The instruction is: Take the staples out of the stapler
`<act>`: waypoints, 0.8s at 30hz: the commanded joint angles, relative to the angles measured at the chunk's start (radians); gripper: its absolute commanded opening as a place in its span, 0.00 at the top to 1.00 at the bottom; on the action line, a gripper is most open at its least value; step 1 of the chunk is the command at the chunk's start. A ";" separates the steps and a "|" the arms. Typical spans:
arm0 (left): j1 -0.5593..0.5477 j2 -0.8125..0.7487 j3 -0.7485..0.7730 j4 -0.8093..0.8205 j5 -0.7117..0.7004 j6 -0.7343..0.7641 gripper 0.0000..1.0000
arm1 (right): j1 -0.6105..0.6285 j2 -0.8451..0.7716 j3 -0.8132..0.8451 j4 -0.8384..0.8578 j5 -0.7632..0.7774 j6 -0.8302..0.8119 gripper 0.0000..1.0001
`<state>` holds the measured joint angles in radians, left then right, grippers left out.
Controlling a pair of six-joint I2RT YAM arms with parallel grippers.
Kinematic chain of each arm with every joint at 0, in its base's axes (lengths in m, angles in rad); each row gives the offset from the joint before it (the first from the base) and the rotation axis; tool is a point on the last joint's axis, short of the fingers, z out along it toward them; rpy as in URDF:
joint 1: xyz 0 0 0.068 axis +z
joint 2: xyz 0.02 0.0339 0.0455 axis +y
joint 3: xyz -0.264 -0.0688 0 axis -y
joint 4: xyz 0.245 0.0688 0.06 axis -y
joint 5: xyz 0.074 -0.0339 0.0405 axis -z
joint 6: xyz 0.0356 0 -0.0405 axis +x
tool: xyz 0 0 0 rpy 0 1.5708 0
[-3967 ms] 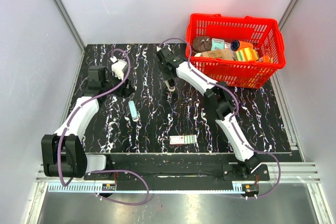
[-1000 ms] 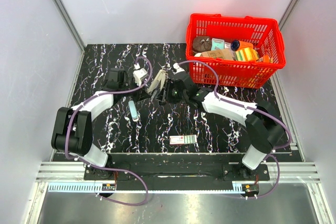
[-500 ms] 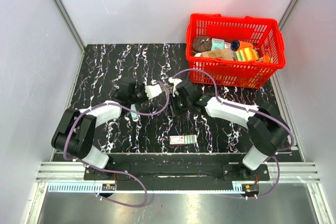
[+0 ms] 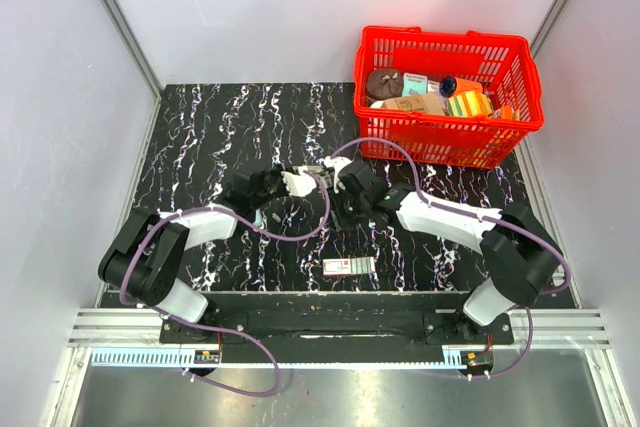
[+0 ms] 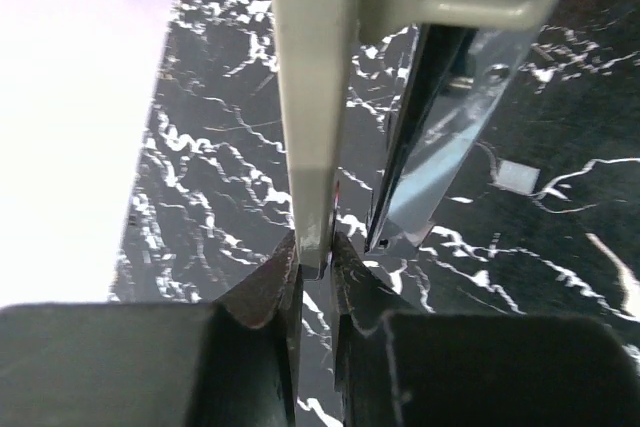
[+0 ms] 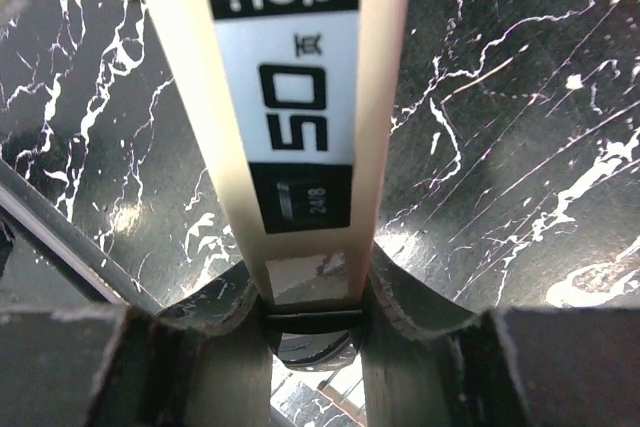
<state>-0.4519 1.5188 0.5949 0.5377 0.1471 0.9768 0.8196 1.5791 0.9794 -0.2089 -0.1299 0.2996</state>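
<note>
Stapler (image 4: 320,176) sits mid-tabletop (image 4: 200,127), spanning both hands and equally near each. The left hand (image 5: 313,259) is clenched on its pale strip (image 5: 305,97), the right hand (image 6: 310,297) on its labelled body (image 6: 290,97). Its silvery track (image 5: 440,147) is splayed open.

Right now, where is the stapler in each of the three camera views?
Top external: the stapler is mid-picture, mostly hidden where both arms meet.
Left wrist: centre, pale arm rising from the left hand, silvery track to its right.
Right wrist: centre, labelled pale body clamped in the right hand.
Shared landmark: the black marbled table.
</note>
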 commanded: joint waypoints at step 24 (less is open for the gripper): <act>0.243 -0.013 0.456 -0.869 0.622 -0.549 0.52 | -0.086 0.226 0.491 -0.213 0.297 -0.053 1.00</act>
<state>-0.2588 1.4837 0.9703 -0.3027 0.7181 0.4549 0.7376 1.7611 1.3598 -0.4278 0.1024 0.3046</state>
